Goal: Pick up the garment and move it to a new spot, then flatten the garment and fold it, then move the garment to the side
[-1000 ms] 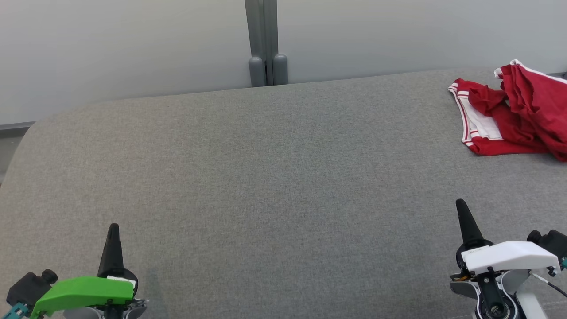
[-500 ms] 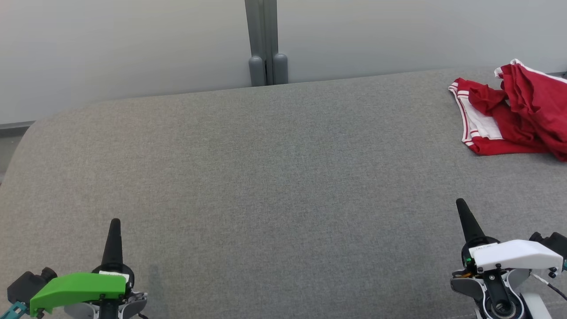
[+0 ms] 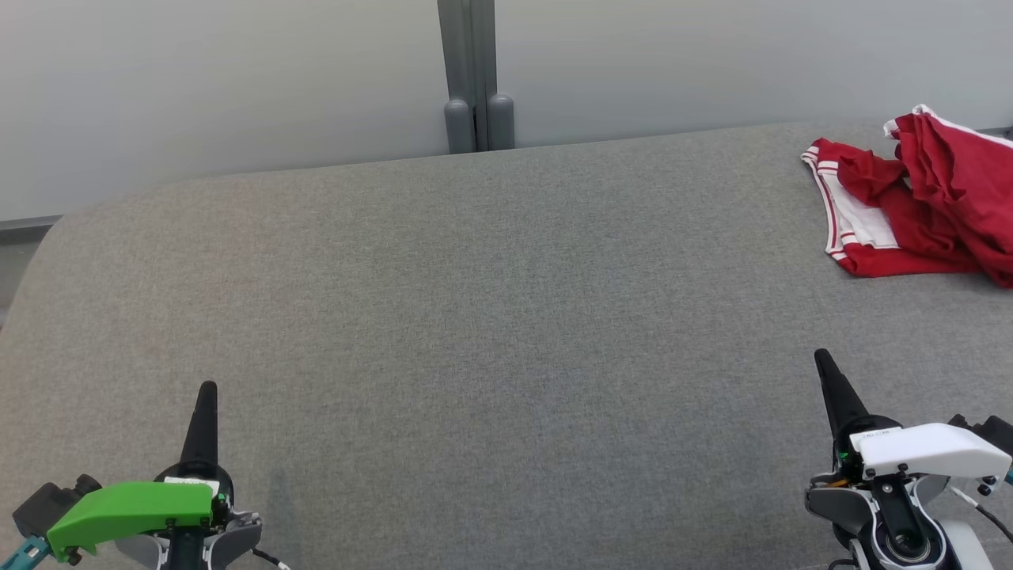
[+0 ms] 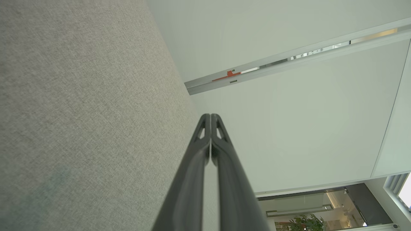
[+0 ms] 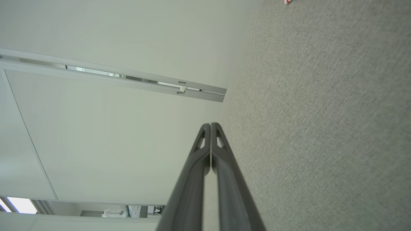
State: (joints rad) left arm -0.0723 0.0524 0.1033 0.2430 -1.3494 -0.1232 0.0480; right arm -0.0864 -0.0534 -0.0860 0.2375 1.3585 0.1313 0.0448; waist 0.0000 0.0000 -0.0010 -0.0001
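garment [image 3: 926, 206]: was soft red cloth
surface [image 3: 506, 317] below left gripper [image 3: 207, 389]: was matt grey woven fabric
fingers [image 4: 189, 179]: looked smooth dark plastic

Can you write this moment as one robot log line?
stage: pickup not started | crumpled red white-striped garment: far right on grey fabric surface | left jaws: shut, empty | right jaws: shut, empty, short of garment

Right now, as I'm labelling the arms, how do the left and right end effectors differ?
The left end effector has a green cover; the right end effector has a white one. The left sits far across the grey fabric surface from the red garment; the right sits on the garment's side, nearer it. Both are shut, empty, and clear of the garment.
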